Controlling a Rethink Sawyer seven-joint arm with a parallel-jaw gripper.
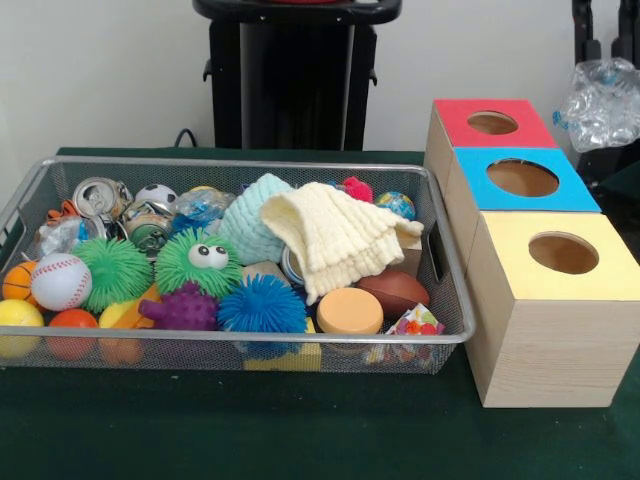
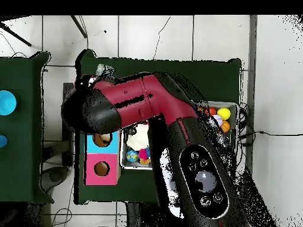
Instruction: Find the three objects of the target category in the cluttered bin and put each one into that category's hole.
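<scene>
The red and black robot arm (image 2: 160, 112) is folded over the green-clothed table (image 1: 300, 430) in the overhead view, covering most of the bin; the gripper itself is visible at the top right of the front view, nearly closed and holding a crumpled clear plastic bottle well above the table.

The silver wire-mesh bin (image 1: 250, 345) is crowded:
- a cream knitted cloth (image 1: 335, 235) draped over a mint knitted ball (image 1: 250, 215)
- a green spiky ball with googly eyes (image 1: 205, 262)
- a second green spiky ball (image 1: 115, 270)
- a blue spiky ball (image 1: 262, 305)
- a purple knobbly ball (image 1: 185, 308)
- a white baseball (image 1: 60, 280)
- a small brown football (image 1: 395, 290)
- crushed metal cans (image 1: 100, 195) at the bin's far left corner

Just beside the bin's right edge stand three wooden boxes in a row, each with a round hole: a red-topped box (image 1: 490, 122), a blue-topped box (image 1: 522, 178) and a yellow-topped box (image 1: 560, 255). No writing is readable.
</scene>
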